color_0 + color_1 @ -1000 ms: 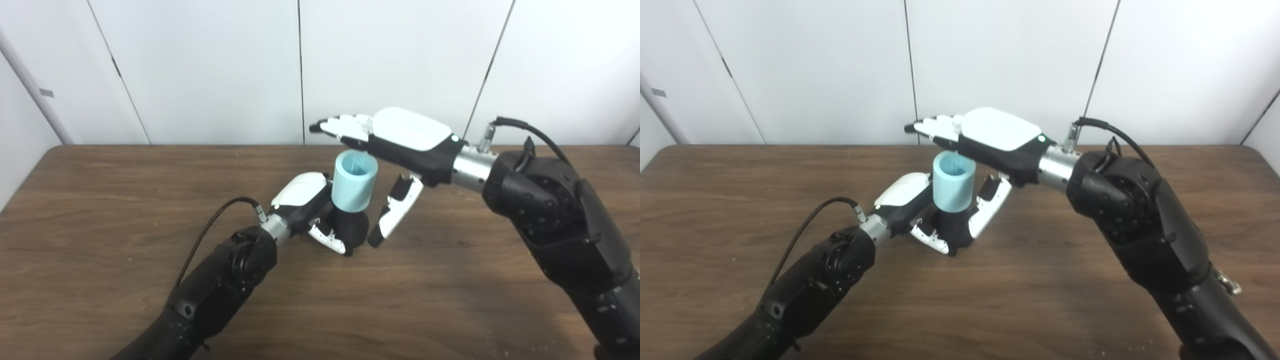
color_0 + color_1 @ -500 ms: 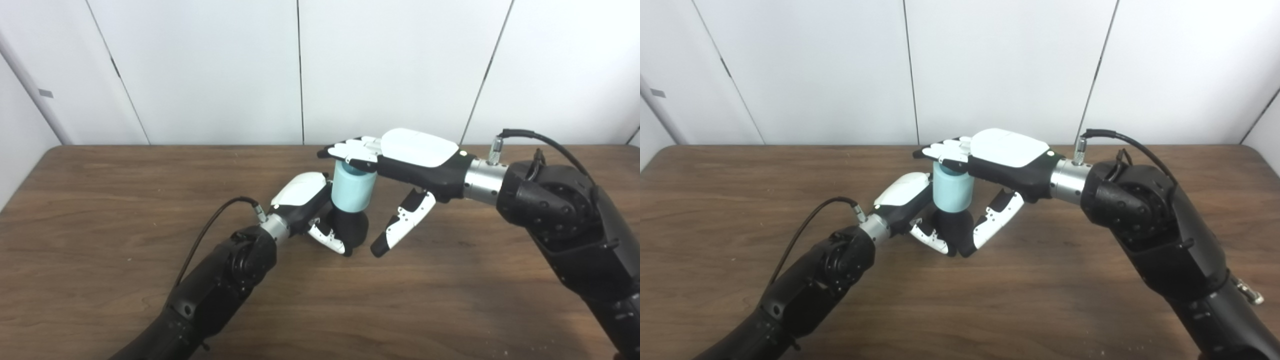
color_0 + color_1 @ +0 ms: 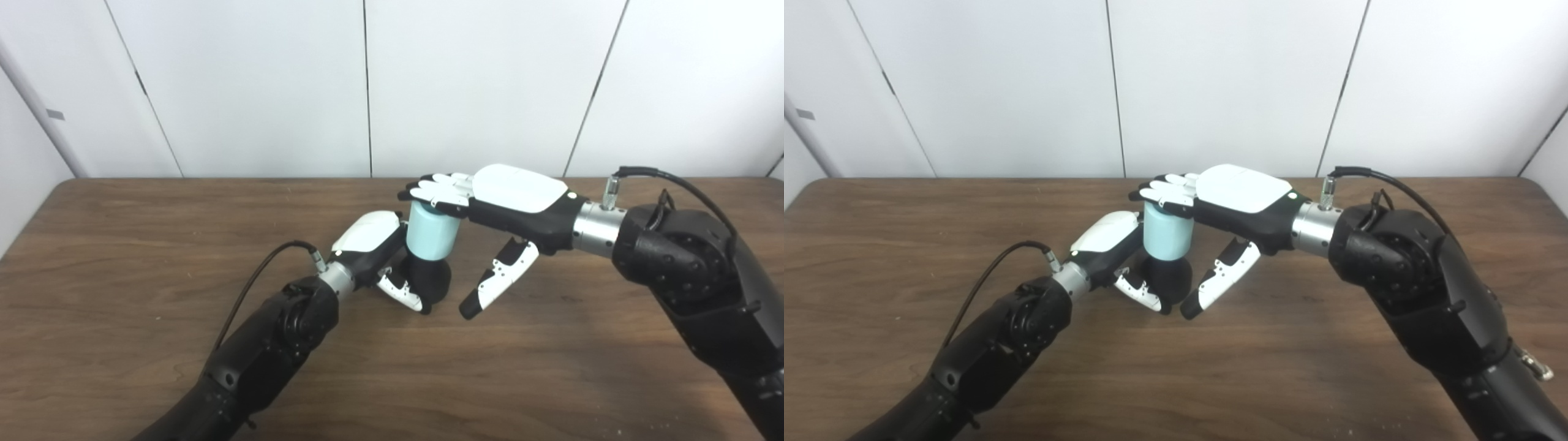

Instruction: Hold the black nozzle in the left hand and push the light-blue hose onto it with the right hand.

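Nozzle [image 3: 430, 278], black and rounded, stands near the middle of the brown wooden tabletop [image 3: 122, 245], a little nearer the far edge than the near one. Starting from the left, the left arm comes in from the bottom-left corner and ends in the left hand [image 3: 383, 254], whose white and black fingers [image 3: 401, 293] are wrapped round the nozzle's lower body, with its white back turned up and to the left. A black cable arches over the wrist of that arm.

Light-blue hose [image 3: 431, 231], a short wide tube, sits upright on top of the nozzle, its lower rim meeting the black body just above the left hand's grip. To the right, the right hand [image 3: 490, 202] lies palm down, its straightened fingers [image 3: 438, 190] flat across the hose's open top and covering it. Its thumb [image 3: 499, 278] hangs down, free of the hose, to the right of the nozzle, with the tip well above the wood. The hand grasps nothing; it only presses on the top. The right arm runs off toward the bottom-right corner.

No writing, brand or label can be read on any part.

A second ago the right hand hovered higher, clear of the hose, and the tube's hollow blue mouth was open to view. Half a second ago the fingers had reached the rim. Now the hand sits lower and the hose shows less of its length above the nozzle. The left hand's grip and the nozzle's place are unchanged.
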